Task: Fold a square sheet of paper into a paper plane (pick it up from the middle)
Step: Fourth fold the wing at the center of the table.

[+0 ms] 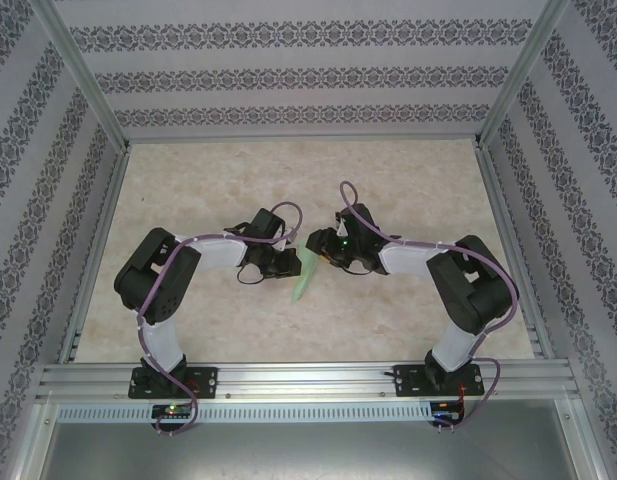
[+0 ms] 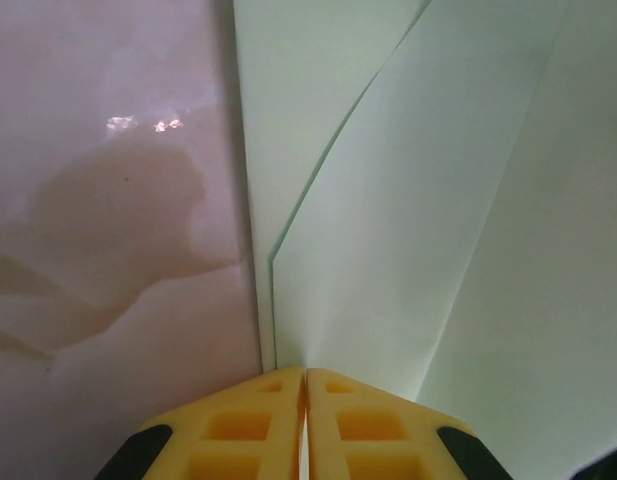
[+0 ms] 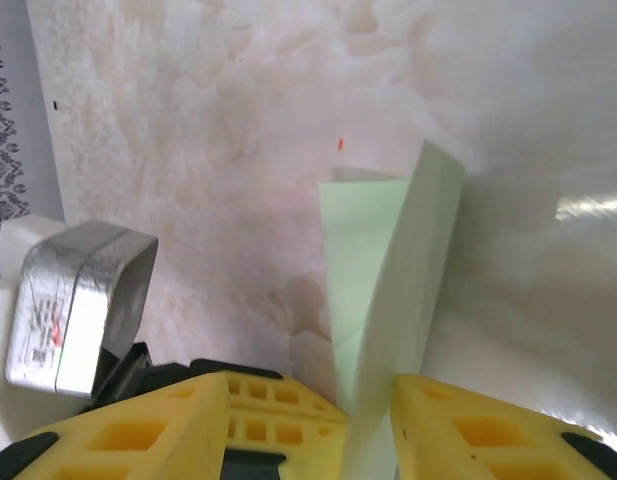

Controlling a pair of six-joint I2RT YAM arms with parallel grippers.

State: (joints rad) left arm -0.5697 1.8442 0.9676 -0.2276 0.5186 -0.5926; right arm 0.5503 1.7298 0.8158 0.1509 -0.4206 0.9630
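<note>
The pale green sheet of paper (image 1: 306,272) is folded into a narrow, pointed strip and rests on the table between the two arms. My left gripper (image 1: 291,263) is shut on its edge. In the left wrist view the yellow jaws of the left gripper (image 2: 305,372) meet on the paper (image 2: 418,220), whose layered diagonal flaps fan out above them. My right gripper (image 1: 325,256) stands open around the other side. In the right wrist view the paper (image 3: 383,260) rises edge-on between the right gripper's (image 3: 310,385) fingers, close to the right finger (image 3: 488,430).
The beige marbled table top (image 1: 408,180) lies under both arms. Patterned walls and aluminium posts (image 1: 83,75) enclose it on three sides. The left arm's wrist camera housing (image 3: 73,300) sits close to my right gripper.
</note>
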